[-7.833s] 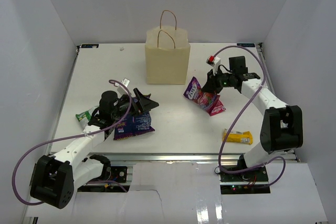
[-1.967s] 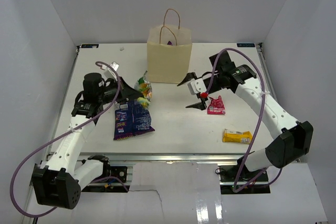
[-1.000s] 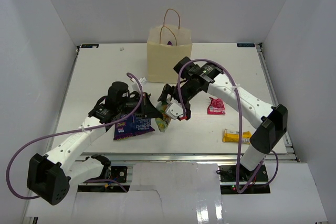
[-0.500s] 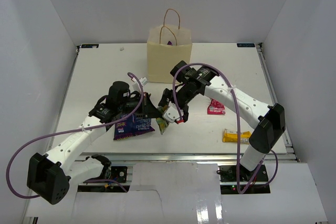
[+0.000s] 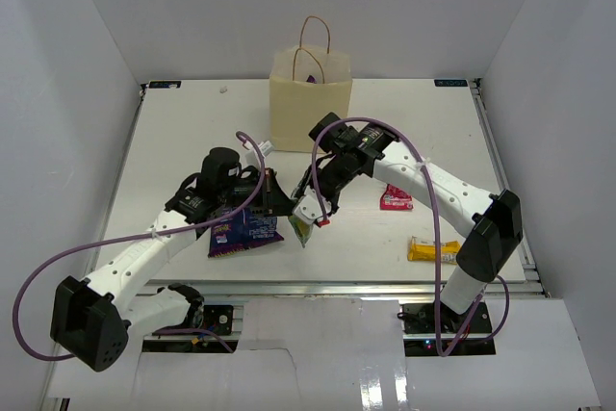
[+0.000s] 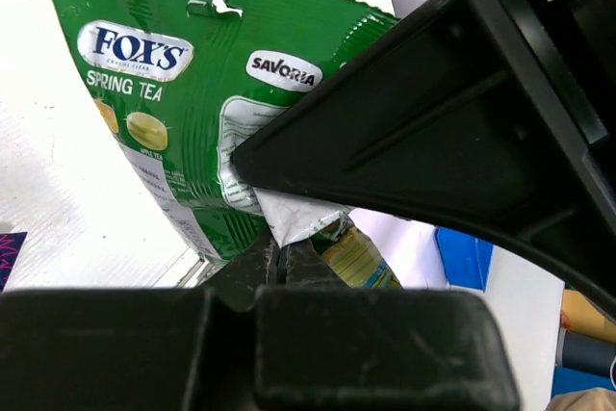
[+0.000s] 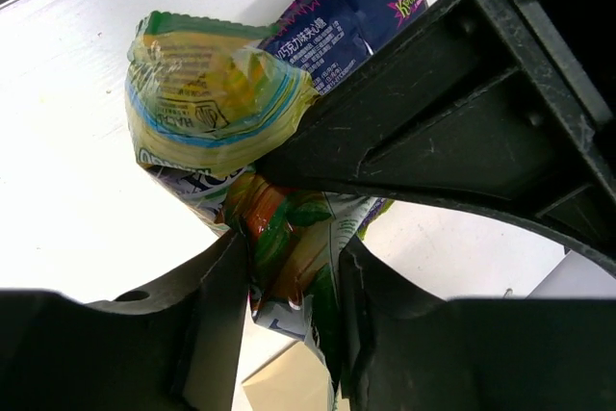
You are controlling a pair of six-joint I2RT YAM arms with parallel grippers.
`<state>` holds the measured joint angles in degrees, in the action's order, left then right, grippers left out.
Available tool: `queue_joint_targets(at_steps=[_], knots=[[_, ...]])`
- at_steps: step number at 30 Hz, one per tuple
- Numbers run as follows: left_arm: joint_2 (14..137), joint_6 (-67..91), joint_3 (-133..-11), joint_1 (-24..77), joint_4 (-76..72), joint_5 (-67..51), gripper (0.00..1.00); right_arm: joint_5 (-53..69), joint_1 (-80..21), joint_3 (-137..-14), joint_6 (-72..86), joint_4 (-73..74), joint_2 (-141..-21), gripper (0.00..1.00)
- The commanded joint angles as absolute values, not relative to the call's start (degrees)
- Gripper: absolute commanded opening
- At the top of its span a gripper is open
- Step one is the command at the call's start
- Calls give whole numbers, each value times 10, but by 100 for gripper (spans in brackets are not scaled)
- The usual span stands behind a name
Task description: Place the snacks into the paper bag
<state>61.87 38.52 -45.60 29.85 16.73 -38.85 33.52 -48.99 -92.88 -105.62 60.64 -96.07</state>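
Your left gripper is clamped and your right gripper is still closing on the green Fox's candy bag between them.

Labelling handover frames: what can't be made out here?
1) Paper bag contents: top view, its walls hide all but a purple scrap.
2) Whether the right gripper actually pinches the green packet: right wrist, packet fills the gap.
3) Blue-purple bag far end: top view, under the left arm.

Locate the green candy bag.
In the top view the green candy bag is mid-table, nearer than the paper bag, just right of the blue bag, pinched by the left tool, the right tool around it.
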Motion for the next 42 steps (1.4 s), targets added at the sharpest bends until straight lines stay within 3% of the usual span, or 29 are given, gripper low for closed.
queue_joint_targets(at_steps=[1,2,4,7,13,19,23,29,31,37,42], knots=[[605,402,-492,304,99,-427,1,320,-490,-925,-1019,595,-966,38],[602,403,-490,304,94,-434,4,318,-490,-926,-1013,595,-966,36],[596,409,-483,304,79,-441,6,320,-488,-928,-998,596,-962,21],[582,423,-470,304,49,-439,19,330,-483,-926,-986,594,-955,8],[547,425,-471,304,65,-419,48,359,-463,-923,-966,590,-934,8],[483,378,-520,304,156,-345,61,412,-428,-942,-886,574,-920,8],[433,353,-538,304,221,-232,71,449,-392,-954,-816,551,-905,8],[383,355,-522,304,244,-127,77,502,-338,-978,-641,427,-861,8],[379,361,-511,304,252,-90,77,498,-312,-1018,-509,339,-863,8],[378,375,-461,304,254,-54,77,418,-232,-1174,-139,138,-945,8],[363,381,-432,304,244,-40,77,280,-203,-1264,-4,51,-1004,8]])
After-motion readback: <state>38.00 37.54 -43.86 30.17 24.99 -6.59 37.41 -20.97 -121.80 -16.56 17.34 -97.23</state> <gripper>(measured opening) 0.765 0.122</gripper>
